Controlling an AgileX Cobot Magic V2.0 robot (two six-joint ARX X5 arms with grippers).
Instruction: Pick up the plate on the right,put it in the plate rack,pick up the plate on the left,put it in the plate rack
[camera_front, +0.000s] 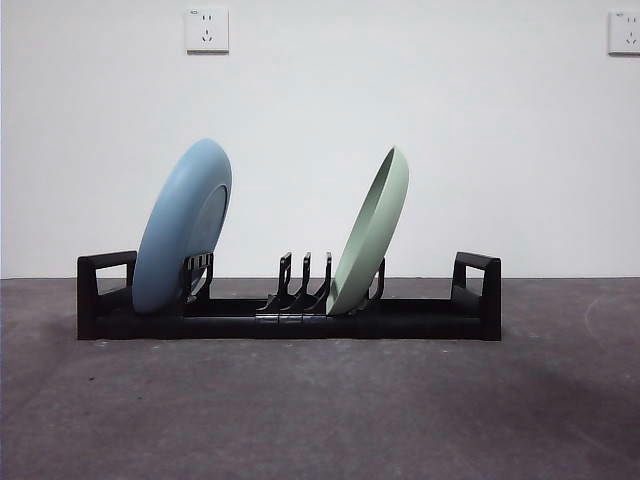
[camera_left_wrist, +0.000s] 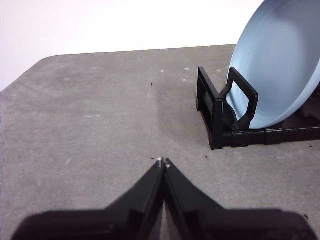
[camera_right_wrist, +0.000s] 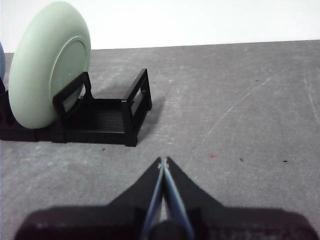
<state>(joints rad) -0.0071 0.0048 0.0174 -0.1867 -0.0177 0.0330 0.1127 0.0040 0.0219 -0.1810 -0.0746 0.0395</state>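
Long low black plastic plate rack (camera_front: 290, 318) sits on the grey table (camera_front: 320, 410). Round pale blue plate (camera_front: 182, 228) stands tilted in the rack's slots near one end handle; round pale green plate (camera_front: 370, 232) leans in slots nearer the other end. My left gripper (camera_left_wrist: 163, 161) and right gripper (camera_right_wrist: 163, 161) hang above bare table, jaws pressed together, holding nothing.
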